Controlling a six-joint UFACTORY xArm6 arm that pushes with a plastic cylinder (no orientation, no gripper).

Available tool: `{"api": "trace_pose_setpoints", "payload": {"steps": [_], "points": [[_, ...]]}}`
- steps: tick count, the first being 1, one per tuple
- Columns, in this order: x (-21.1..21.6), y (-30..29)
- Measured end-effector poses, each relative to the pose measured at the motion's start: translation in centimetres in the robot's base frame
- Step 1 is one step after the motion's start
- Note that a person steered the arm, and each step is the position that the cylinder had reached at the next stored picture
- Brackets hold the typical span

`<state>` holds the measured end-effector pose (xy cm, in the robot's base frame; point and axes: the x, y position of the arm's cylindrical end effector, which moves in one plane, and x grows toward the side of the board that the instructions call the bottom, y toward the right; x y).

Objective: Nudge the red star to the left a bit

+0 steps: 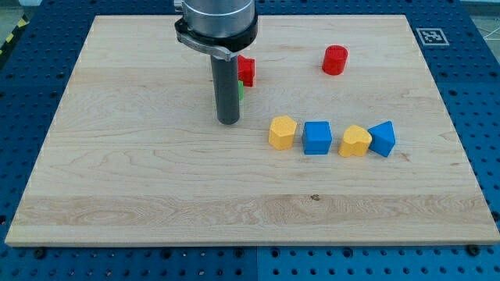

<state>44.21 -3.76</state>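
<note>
The red star [247, 70] lies near the view's top centre, mostly hidden behind my rod; only its right part shows. A sliver of a green block [241, 92] peeks out just below it, also behind the rod. My tip [227, 121] rests on the board just below and slightly left of the red star and the green block. Whether the rod touches them I cannot tell.
A red cylinder [335, 60] stands at the top right. A row lies right of centre: yellow block [283, 133], blue cube [317, 138], yellow heart-like block [355, 142], blue triangular block [383, 138]. The wooden board [117, 172] sits on a blue perforated table.
</note>
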Motion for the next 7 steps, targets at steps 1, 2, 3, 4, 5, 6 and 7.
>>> {"api": "trace_pose_setpoints", "payload": {"steps": [1, 2, 3, 4, 5, 6, 7], "points": [[0.0, 1.6], [-0.1, 4.5], [-0.8, 6.5], [-2.4, 6.9], [-3.8, 6.4], [-4.3, 8.3], [-6.4, 8.8]]}}
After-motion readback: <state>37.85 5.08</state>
